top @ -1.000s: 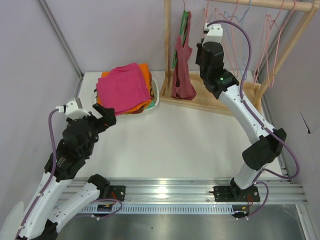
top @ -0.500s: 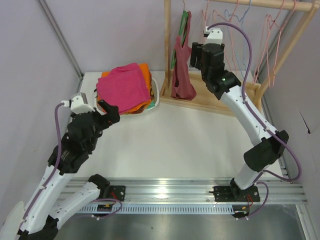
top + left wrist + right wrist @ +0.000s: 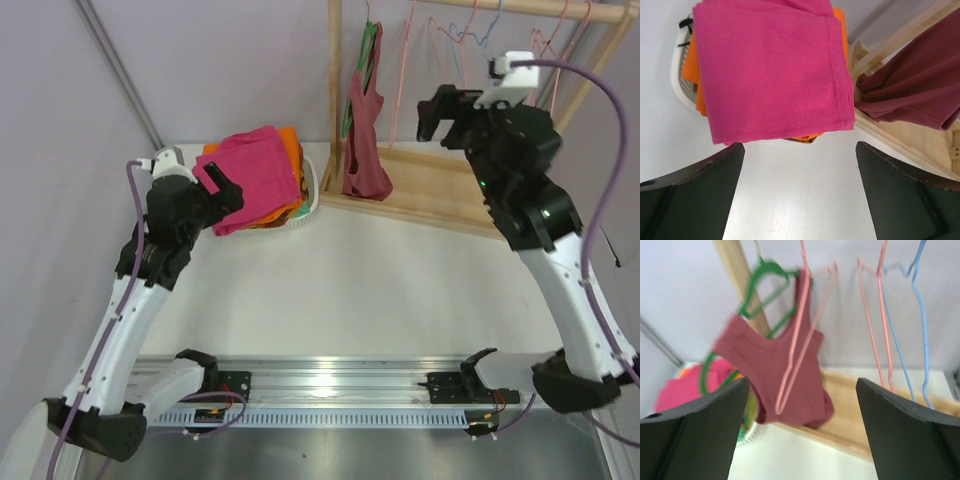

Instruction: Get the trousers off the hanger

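Note:
The magenta trousers lie folded on an orange cloth in a white basket; the left wrist view shows the trousers from above. My left gripper hovers open just in front of the basket, nothing between its fingers. The light-pink hanger hangs bare on the rack, in front of a maroon garment; in the right wrist view the hanger is blurred. My right gripper stands open and empty to the right of the hanger.
A wooden rack stands at the back right. It carries a green hanger, more pink hangers and a light-blue hanger. The orange cloth shows under the trousers. Walls close in on both sides.
My right gripper has opened and drawn back to the right, away from the pink hanger. The left arm has moved toward the basket, staying open.

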### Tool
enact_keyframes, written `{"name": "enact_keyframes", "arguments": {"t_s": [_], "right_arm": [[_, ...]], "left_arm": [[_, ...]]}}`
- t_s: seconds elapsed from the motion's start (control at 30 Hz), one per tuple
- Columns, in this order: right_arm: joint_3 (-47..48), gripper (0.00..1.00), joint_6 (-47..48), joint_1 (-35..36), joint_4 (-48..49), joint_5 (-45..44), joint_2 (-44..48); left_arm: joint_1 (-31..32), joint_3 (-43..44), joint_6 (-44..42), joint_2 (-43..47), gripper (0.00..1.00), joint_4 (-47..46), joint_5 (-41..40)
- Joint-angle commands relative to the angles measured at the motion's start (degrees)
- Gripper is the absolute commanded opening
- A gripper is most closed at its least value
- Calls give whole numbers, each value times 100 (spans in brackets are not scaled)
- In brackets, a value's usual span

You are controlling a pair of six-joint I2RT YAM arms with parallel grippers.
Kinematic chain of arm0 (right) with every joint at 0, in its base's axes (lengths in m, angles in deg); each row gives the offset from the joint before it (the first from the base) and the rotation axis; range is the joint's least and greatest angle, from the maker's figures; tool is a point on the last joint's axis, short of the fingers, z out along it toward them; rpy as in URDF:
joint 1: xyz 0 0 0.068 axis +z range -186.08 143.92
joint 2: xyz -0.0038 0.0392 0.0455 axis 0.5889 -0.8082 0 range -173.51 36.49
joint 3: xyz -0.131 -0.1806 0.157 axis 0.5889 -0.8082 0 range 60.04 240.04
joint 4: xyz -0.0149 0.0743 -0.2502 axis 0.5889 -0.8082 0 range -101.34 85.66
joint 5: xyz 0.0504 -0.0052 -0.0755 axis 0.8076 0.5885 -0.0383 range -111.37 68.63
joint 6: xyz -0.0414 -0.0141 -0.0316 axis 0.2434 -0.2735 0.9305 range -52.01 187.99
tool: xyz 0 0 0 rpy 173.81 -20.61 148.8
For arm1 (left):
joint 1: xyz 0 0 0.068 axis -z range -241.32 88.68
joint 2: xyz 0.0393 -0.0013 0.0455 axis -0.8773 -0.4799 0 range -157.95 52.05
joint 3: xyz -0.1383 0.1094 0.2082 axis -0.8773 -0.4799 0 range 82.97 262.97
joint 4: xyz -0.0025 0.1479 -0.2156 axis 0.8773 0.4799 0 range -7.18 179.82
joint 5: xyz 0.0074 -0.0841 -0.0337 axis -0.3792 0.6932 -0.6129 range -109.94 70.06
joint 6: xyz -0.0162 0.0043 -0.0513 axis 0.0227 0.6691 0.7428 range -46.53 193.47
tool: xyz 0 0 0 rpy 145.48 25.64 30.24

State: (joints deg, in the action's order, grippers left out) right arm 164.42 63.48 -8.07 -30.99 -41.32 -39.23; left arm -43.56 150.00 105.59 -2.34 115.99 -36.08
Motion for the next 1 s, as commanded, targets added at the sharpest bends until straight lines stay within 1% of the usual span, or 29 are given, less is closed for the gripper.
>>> {"name": "enact_keyframes", "arguments": {"t_s": [0.0,0.1,0.13,0.23,0.27,0.3,0.33,0.37,0.4,0.47,0.5,0.57,0.6,0.67,0.8,0.83,0.97], "right_arm": [[-601,97,-50,-24,266,763,777],[-1286,97,-93,-15,423,738,1278],[-1810,97,-94,-15,485,685,1523],[-2587,99,-146,-6,679,1000,1832],[-2963,99,-216,-6,670,1167,1955],[-3115,99,-391,-6,636,1247,1991],[-3264,99,-488,-6,635,1352,2026],[-3510,99,-567,-6,661,1449,2061],[-3616,99,-699,-6,714,1571,2079],[-3827,99,-814,-6,845,1643,2140],[-4046,99,-919,-6,1046,1669,2228],[-4276,99,-937,-6,1284,1739,2334],[-4442,99,-937,-6,1433,1809,2447],[-4566,99,-902,-6,1557,1924,2518],[-4663,100,-806,-6,1479,1915,2510],[-4681,99,-805,-6,1453,1924,2492],[-4716,99,-911,3,1584,2293,2510]], "left_arm": [[-517,293,110,-308,99,-293,1261],[-729,373,110,-563,100,-329,1359],[-791,399,119,-599,99,-311,1368],[-1107,364,181,-704,100,-258,1359],[-1291,312,207,-713,100,-284,1368],[-1397,250,251,-722,99,-319,1377],[-1494,67,286,-739,100,-372,1412],[-1730,-13,321,-748,99,-590,1569],[-1819,-92,417,-740,99,-757,1753],[-2239,-513,558,-792,100,-1109,1999],[-2320,-698,628,-827,100,-1581,2192],[-2504,-900,699,-1046,99,-1927,2282],[-2549,-902,656,-1143,100,-2189,2360],[-2610,-876,542,-1441,99,-2314,2300],[-2742,-971,418,-1688,98,-2780,2247],[-2812,-1033,392,-1732,99,-3042,2273],[-3006,-1060,339,-2110,96,-3264,2326]]}}
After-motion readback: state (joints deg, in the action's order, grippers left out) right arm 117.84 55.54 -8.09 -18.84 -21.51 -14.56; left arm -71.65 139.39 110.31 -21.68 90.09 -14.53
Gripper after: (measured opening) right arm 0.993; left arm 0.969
